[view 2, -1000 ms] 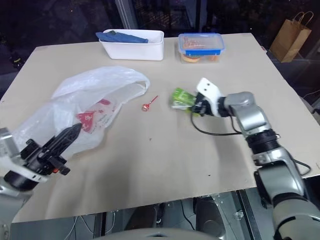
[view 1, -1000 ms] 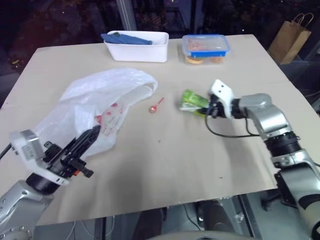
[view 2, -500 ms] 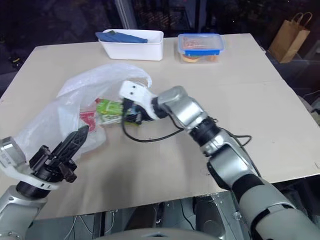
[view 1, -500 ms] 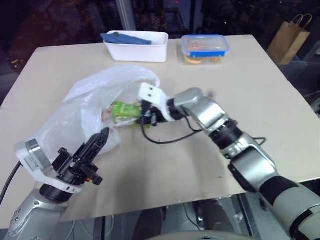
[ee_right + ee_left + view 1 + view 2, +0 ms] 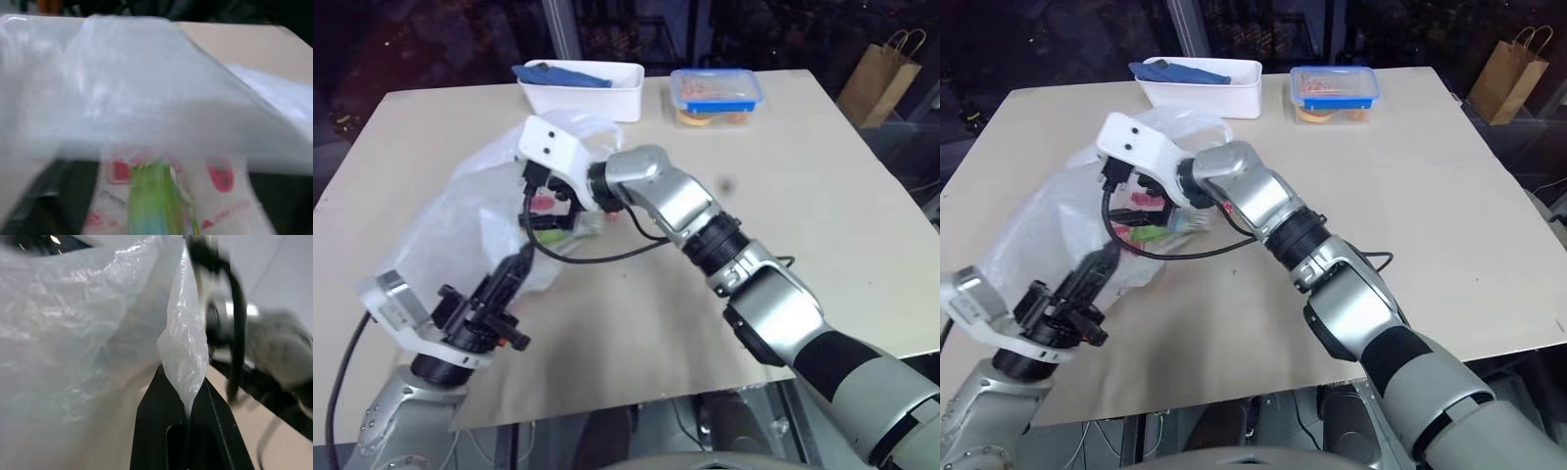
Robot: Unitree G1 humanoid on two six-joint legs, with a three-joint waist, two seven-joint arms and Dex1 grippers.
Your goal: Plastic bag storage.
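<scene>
Left gripper (image 5: pixel 188 401) fingers pinched a fold of the plastic bag (image 5: pixel 470 225), lifting its mouth off the counter (image 5: pixel 783 196). Right gripper (image 5: pixel 548 201) sat at that mouth above a green packet (image 5: pixel 1151 233); its fingers were spread. Risk: thin film slipping from the pinch, the mouth sagging onto the right wrist, the packet spilling out.
</scene>
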